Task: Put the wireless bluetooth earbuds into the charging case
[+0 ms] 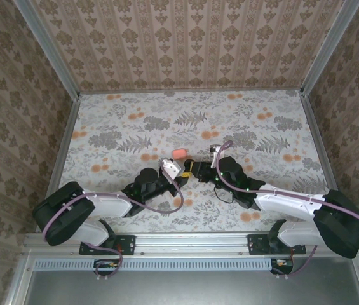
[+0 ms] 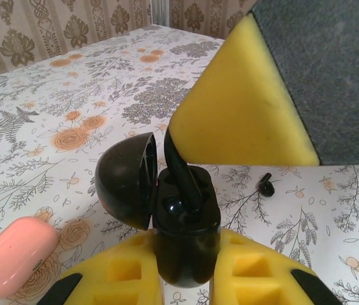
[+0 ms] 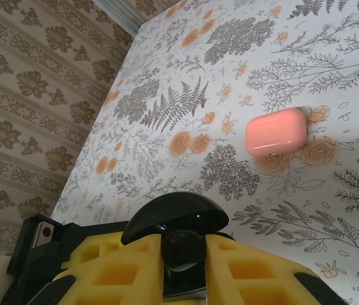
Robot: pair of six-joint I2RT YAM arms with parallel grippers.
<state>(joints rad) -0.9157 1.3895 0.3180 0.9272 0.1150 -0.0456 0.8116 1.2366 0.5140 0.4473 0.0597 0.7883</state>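
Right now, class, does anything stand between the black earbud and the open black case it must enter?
Nothing visible does. The case, held in the left gripper, has its lid swung open, and the earbud reaches into it.

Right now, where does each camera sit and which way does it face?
Top: above and behind, looking down at the table; left arm and right arm show.
Left wrist: looks along its yellow fingers at the open black case they hold.
Right wrist: looks low across the table over its own yellow fingers.
All three share the pink case.
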